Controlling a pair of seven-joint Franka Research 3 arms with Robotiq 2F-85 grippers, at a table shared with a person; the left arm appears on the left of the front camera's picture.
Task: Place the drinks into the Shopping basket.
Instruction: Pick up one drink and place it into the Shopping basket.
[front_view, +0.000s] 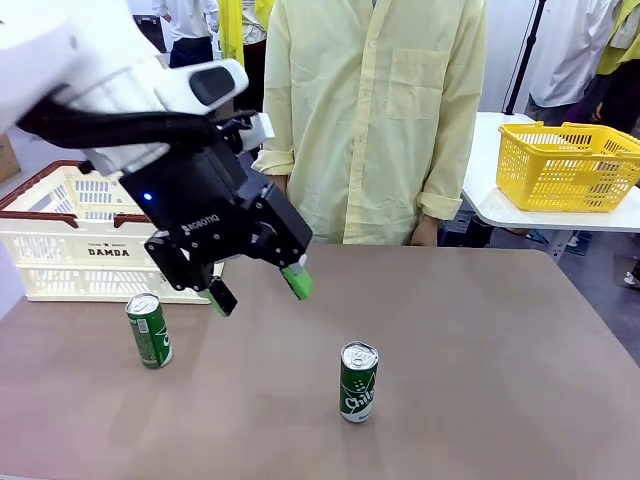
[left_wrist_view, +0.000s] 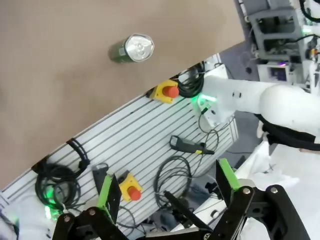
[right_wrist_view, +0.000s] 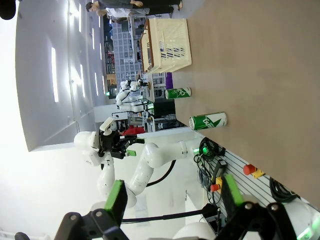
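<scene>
- Left gripper (front_view: 260, 290): jaws spread wide and empty, tilted down above the table (front_view: 480, 340), presumably to straddle a can.
- Left can (front_view: 149, 330): upright at the gripper's 8 o'clock, just in front of the basket.
- Middle can (front_view: 359, 381): upright at 4 o'clock, well apart.
- Shopping basket (front_view: 60, 270): at 9 o'clock, open top up; both cans stand outside it.
- Right gripper (right_wrist_view: 175, 195): fingers parted, nothing between them.

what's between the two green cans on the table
Bare tabletop, seen in the front view, between the left can and the right can; the open left gripper hovers higher up.
</scene>
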